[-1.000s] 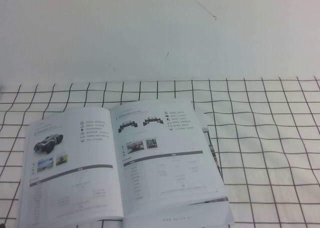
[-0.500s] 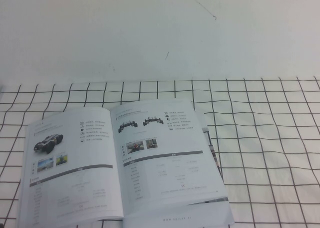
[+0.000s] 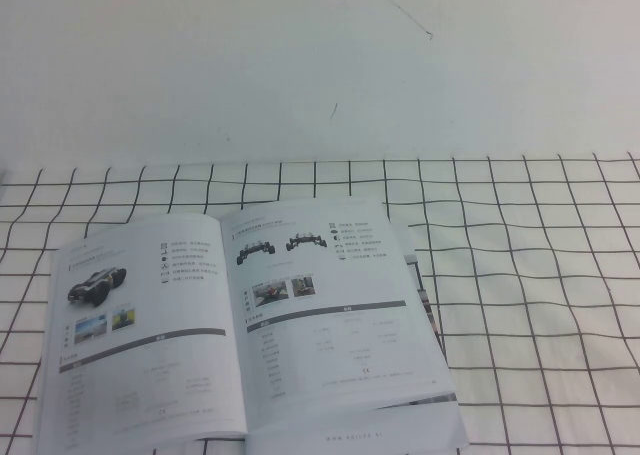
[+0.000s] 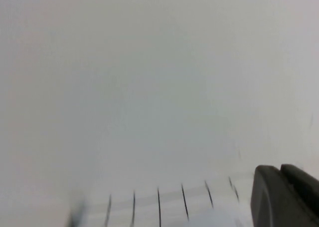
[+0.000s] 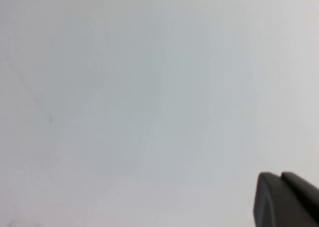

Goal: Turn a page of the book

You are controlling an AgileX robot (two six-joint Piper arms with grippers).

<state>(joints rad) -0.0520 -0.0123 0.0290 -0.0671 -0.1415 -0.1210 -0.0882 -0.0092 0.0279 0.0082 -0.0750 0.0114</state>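
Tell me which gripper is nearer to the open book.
Probably left. The book lies left of centre. The left gripper is off it, facing the wall above the checked cloth; the right gripper sees only wall.

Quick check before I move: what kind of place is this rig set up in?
Probably an indoor test bench: a table under a white black-grid cloth against a plain white wall, with only an open vehicle booklet on it. Both tools are off the high view; left tool and right tool face the wall.
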